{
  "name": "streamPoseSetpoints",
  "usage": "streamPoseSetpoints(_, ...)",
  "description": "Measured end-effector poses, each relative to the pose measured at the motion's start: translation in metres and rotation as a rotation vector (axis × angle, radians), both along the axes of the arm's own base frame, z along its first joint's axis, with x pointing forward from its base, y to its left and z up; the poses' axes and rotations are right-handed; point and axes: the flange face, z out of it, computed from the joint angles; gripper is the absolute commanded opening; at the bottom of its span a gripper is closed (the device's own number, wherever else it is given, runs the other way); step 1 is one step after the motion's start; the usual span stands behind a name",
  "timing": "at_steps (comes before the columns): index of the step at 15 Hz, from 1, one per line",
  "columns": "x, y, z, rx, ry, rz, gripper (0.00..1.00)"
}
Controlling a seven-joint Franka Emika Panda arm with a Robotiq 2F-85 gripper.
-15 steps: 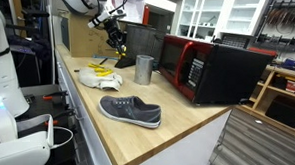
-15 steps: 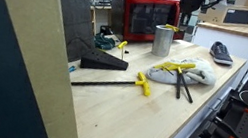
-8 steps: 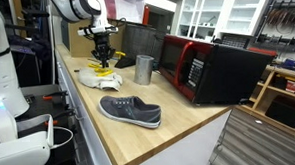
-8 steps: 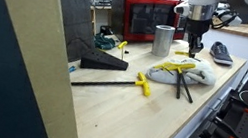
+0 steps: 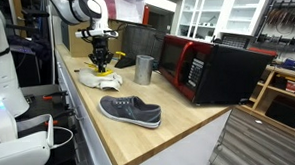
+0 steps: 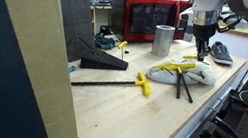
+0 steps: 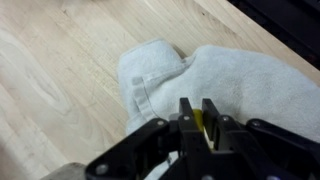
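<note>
Exterior view: raised, at shoe point(image 5: 130, 111) end of wooden countertop point(image 5: 179, 106), looks along it to gripper point(image 5: 103, 66) far off, microwave point(image 5: 212, 70) beside gripper.
Exterior view: opposite end, low over wood, cardboard panel point(image 6: 9, 60) close in front, shoe beyond gripper.
Both share countertop, microwave, metal cup point(image 6: 162, 39), shoe, gripper.
Wrist view: looks straight down past fingers point(image 7: 187, 115), very near grey cloth point(image 7: 240, 80) under gripper.

Pincer point(image 5: 103, 63) low over a pale cloth point(image 5: 91, 80) on the wooden counter point(image 5: 184, 116), steel cup point(image 5: 144, 70) and grey shoe point(image 5: 130, 111) nearby
</note>
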Motion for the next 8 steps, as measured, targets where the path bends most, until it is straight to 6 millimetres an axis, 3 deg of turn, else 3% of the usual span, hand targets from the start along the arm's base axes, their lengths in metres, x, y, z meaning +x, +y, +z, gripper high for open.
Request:
streamPoseSetpoints(3, -0.001, -0.013, -0.006, 0.034, 0.047, -0.017, 0.04)
streamPoseSetpoints(8, -0.004, -0.016, -0.020, 0.164, 0.150, 0.020, 0.04)
